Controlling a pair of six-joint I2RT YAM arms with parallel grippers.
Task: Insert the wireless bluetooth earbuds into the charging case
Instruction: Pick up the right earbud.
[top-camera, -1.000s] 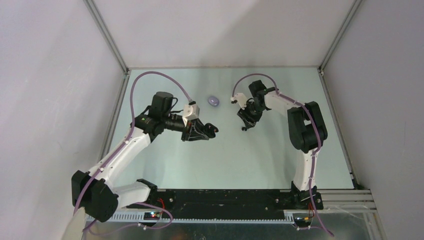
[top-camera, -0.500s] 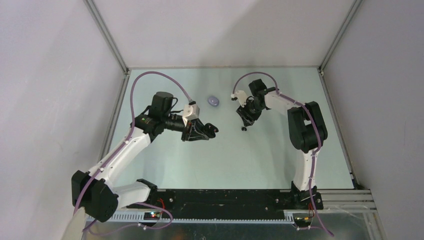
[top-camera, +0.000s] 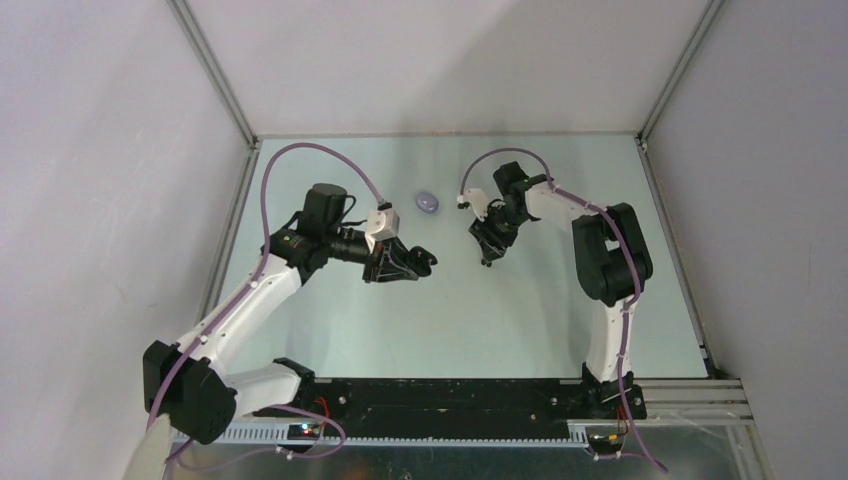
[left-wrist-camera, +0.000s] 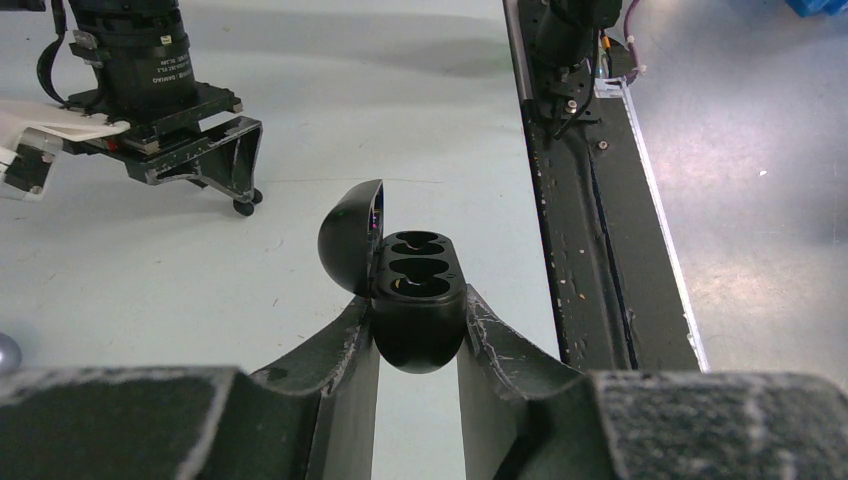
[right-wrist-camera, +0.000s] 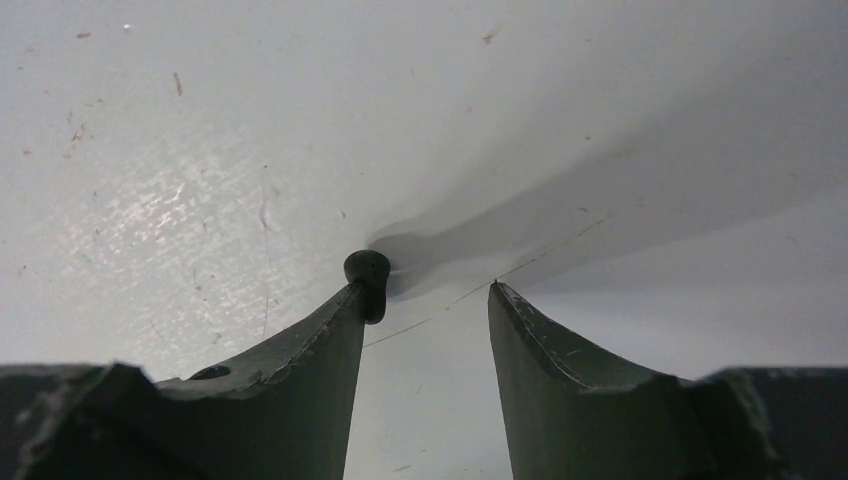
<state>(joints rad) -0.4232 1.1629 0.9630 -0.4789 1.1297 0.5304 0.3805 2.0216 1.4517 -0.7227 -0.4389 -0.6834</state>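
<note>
While the left gripper (left-wrist-camera: 418, 320) clamped the glossy black oval charging case (left-wrist-camera: 416, 335), domed lid (left-wrist-camera: 345, 240) hinged open, the right gripper (right-wrist-camera: 425, 295) stood parted, holding nothing. A rounded black earbud (right-wrist-camera: 367, 270) lay on the matte table (right-wrist-camera: 200, 150) near its middle, touching one scuffed fingertip (right-wrist-camera: 348, 308).

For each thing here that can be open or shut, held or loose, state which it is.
black charging case: lid open, both wells look empty, clamped in the left gripper
left gripper: shut on the case
right gripper: open, fingertips down at the table
black earbud: out of the case, against one fingertip, not clamped
lilac case: shut, lying loose on the table
</note>
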